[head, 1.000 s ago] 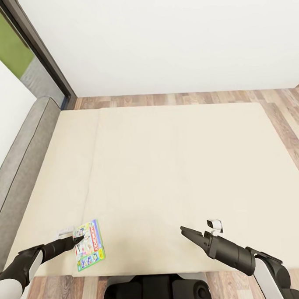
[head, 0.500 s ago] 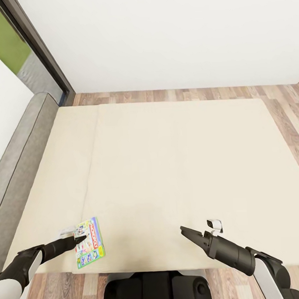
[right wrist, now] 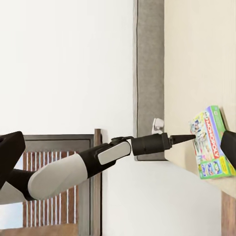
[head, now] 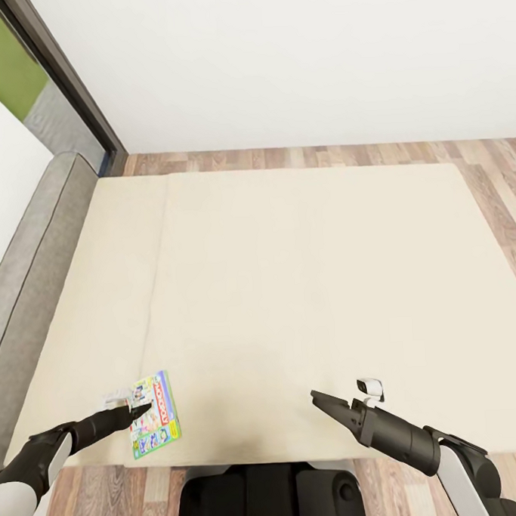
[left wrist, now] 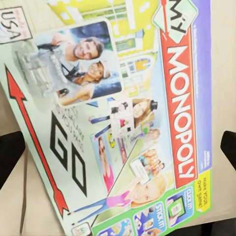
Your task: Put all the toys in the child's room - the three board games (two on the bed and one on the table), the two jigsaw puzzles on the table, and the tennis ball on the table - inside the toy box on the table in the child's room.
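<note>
Lying flat near the cream-beige bed's (head: 290,286) near edge, the green-edged Monopoly board game box (head: 153,418) sits between the left gripper's (head: 141,408) spread, empty fingers. Closing carelessly could nudge the thin box off the mattress.

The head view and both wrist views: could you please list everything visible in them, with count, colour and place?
Monopoly board game: one, green-edged with red title; flat on the bed's near-left corner.
Bed: one, cream-beige mattress with a seam toward its left; fills the middle.
Headboard: one, grey; along the bed's left side.
Floor: wood planks; beyond, right of and in front of the bed.
Wall: white; behind the bed.
Door frame: dark; far left corner.
Left pincer: one, black; over the Monopoly box's left edge, open either side of it.
Right pincer: one, black; over the bed's near edge, holding nothing.
</note>
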Robot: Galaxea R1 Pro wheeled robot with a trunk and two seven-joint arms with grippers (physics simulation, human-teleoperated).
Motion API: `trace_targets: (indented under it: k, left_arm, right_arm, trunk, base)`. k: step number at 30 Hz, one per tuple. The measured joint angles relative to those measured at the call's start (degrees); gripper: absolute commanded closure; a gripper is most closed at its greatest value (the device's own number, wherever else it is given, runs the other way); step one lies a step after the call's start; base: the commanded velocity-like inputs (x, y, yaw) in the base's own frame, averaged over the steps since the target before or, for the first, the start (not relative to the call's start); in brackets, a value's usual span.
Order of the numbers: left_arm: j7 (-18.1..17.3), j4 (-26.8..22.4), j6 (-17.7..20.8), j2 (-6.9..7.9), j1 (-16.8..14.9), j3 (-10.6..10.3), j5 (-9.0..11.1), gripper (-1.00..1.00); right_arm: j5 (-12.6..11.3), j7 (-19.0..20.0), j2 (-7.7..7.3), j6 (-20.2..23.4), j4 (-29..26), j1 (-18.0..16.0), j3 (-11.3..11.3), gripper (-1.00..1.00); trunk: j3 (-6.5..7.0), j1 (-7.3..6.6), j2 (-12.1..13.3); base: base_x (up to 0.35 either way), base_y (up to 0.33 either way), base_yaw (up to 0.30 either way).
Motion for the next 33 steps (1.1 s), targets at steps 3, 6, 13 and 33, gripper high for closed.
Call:
trace_targets:
  k: [3,6,13,33]
  left_arm:
    - [0.0,0.0,-0.1,0.00,0.0,0.0,0.0,-1.00]
    - [0.0,0.0,-0.1,0.00,0.0,0.0,0.0,-1.00]
    - [0.1,0.0,-0.1,0.03,0.0,0.1,0.0,-1.00]
    - [0.0,-0.4,0.8,0.69,-2.4,0.8,0.0,-1.00]
  right_arm:
    - [0.0,0.0,0.00,0.0,0.0,0.0,0.0,-1.00]
    - [0.0,0.0,0.00,-0.1,0.0,0.0,0.1,-1.00]
    - [0.0,0.0,0.08,-0.1,0.0,0.0,0.1,-1.00]
    - [0.1,0.1,-0.03,-0.2,0.0,0.0,0.0,-1.00]
  trunk:
    - [-0.19,0.00,0.0]
    - [-0.27,0.00,0.0]
    - [-0.31,0.00,0.0]
    - [-0.31,0.00,0.0]
  base:
    - [0.000,0.000,0.000]
    - [0.000,0.000,0.000]
    - [0.000,0.000,0.000]
    - [0.000,0.000,0.000]
